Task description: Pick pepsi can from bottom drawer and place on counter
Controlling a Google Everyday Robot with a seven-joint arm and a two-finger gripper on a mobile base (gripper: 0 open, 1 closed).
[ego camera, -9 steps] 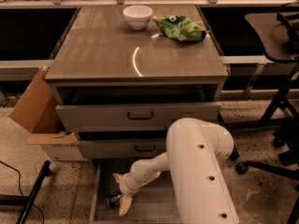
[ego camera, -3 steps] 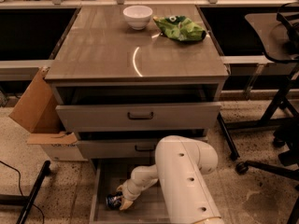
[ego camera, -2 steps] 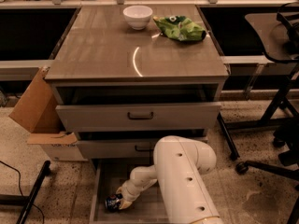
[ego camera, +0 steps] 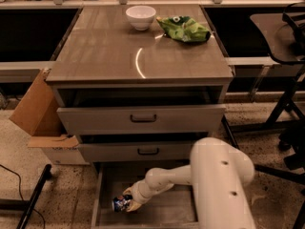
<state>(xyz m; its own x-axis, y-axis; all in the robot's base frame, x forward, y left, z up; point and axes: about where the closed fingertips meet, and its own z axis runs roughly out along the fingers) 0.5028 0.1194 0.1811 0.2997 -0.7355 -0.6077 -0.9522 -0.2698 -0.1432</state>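
1. pepsi can [ego camera: 119, 203]: lying on its side on the floor of the bottom drawer [ego camera: 172, 210], front-left part, near the left wall.
2. gripper [ego camera: 127, 202]: down inside the drawer, right against the can's right end. Contact looks made; it is clamped on the can.
3. arm [ego camera: 167, 177]: reaches into the drawer from the right, in front of the two upper drawers [ego camera: 143, 119], both pulled partly out.
4. Step in hand, my read: grasp phase of the pick. Can not lifted, nothing placed yet.
5. Next move needs: a confirmed firm grip, then a lift straight up, since the upper drawer fronts sit behind the can. Going straight up passes in front of them.
6. Then up and over to the counter [ego camera: 119, 56]. White bowl [ego camera: 140, 16] and green chip bag [ego camera: 184, 29] sit at the back; the front and middle area look free for the drop.
7. Risk: a can on its side may roll or slip if the grip is off-centre.
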